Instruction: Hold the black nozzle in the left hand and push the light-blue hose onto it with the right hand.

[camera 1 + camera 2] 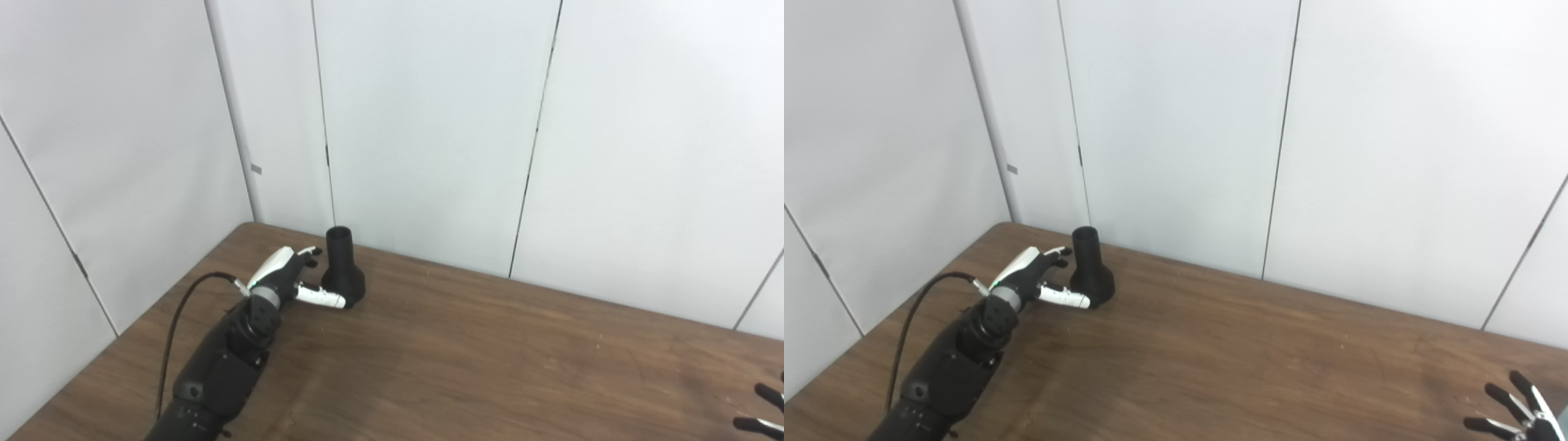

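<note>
The surface (490, 355) is brown wood grain with a dull sheen. The nozzle (343, 269) looks like matt black plastic. The left hand (288, 278) wears glossy white and black shells.

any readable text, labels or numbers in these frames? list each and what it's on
None readable.
Nozzle: plain black, no marking visible.
Left hand and right hand: no lettering visible.
Grey tag on the wall seam: too small to tell whether it bears text.
Table: bare wood grain.
</note>
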